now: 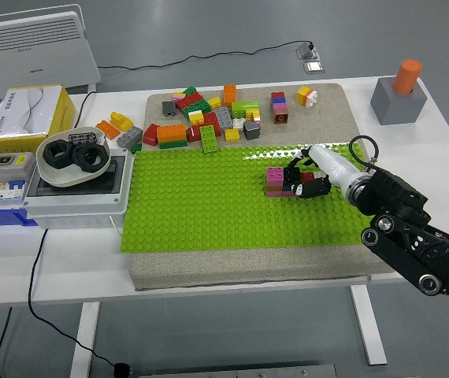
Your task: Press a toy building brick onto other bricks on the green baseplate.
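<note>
A large green baseplate (209, 205) lies on a beige mat. On it stands a small stack of pink, purple and brown bricks (276, 182). My right hand (303, 179) reaches in from the right, its black fingers curled around a red brick (309, 178) held right against the stack's right side. The left arm does not show.
A pile of loose coloured bricks (209, 118) lies on the mat behind the baseplate. A grey box with black rings (73, 157), a yellow box (31, 114) and a switch unit (4, 169) stand at the left. A grey block with an orange cylinder (400, 94) stands far right.
</note>
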Tool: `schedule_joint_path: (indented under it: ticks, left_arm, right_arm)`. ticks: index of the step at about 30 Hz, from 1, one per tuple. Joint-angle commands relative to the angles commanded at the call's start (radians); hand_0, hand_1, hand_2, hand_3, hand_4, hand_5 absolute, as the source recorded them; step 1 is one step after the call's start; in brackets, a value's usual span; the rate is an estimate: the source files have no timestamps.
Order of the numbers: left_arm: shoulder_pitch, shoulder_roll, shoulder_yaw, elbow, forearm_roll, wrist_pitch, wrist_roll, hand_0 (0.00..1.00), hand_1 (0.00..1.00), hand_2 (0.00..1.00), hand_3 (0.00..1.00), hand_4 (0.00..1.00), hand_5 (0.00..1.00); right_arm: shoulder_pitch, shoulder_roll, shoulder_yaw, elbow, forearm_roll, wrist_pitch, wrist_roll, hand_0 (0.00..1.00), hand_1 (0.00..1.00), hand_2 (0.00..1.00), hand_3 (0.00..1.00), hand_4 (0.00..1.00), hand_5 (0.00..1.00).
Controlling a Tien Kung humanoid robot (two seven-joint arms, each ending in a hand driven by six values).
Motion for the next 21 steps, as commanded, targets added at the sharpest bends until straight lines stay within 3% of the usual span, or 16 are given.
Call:
schedule_joint_path:
  ticks: [21]
  left_arm:
    - [0.0, 0.0, -0.003, 0.0, 0.003, 0.0, 0.0, 0.779, 0.719, 0.625, 0.459, 0.628, 0.353]
  right_arm:
    - [0.001, 0.0, 0.001, -0.001, 0.0, 0.001, 0.0, 0.826, 0.821, 0.835, 0.664, 0.668, 0.077]
